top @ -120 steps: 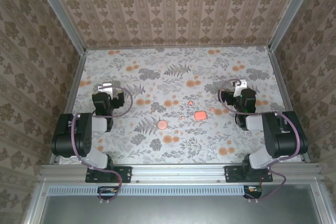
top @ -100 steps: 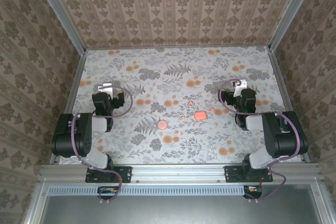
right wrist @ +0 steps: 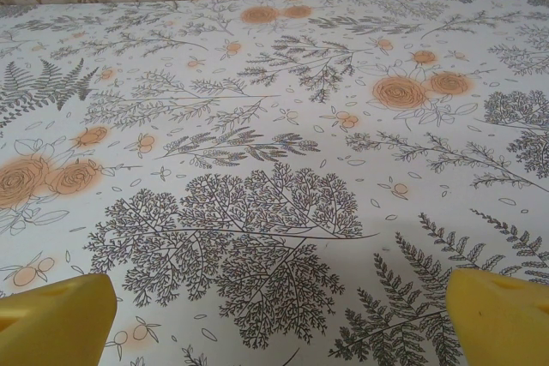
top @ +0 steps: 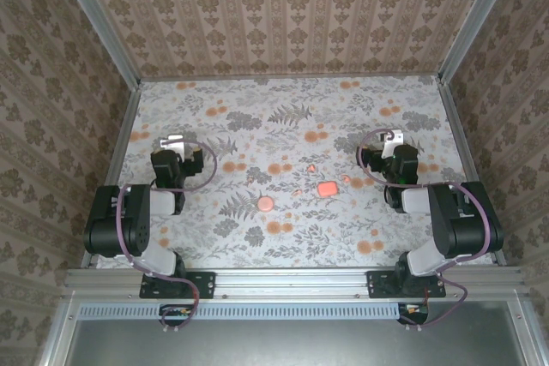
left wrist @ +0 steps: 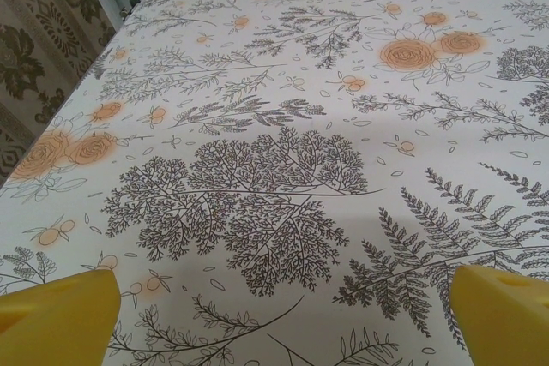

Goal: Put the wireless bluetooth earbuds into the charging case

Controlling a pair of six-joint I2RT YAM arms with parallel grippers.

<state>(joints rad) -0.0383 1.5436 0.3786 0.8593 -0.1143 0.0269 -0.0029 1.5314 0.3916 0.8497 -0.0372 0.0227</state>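
Note:
Mid-table in the top view lie three tiny salmon-pink nubs, the earbuds among them: one (top: 311, 164) farther back, one (top: 296, 193) nearer, one farther right. Right of the nearer one sits a pink rounded-square piece (top: 326, 188), apparently the charging case. A pink round disc (top: 266, 203) lies to its left. My left gripper (top: 174, 141) rests far left of them, open and empty. My right gripper (top: 392, 137) rests to their right, also open and empty. In the wrist views the left gripper (left wrist: 283, 315) and right gripper (right wrist: 279, 319) show yellow fingertips (left wrist: 60, 315) (right wrist: 502, 315) wide apart over bare cloth.
The table (top: 292, 117) is covered by a floral cloth with orange blooms that resemble the pink pieces. Patterned walls (top: 283, 15) enclose the back and both sides. A metal rail (top: 292, 282) runs along the near edge with both arm bases.

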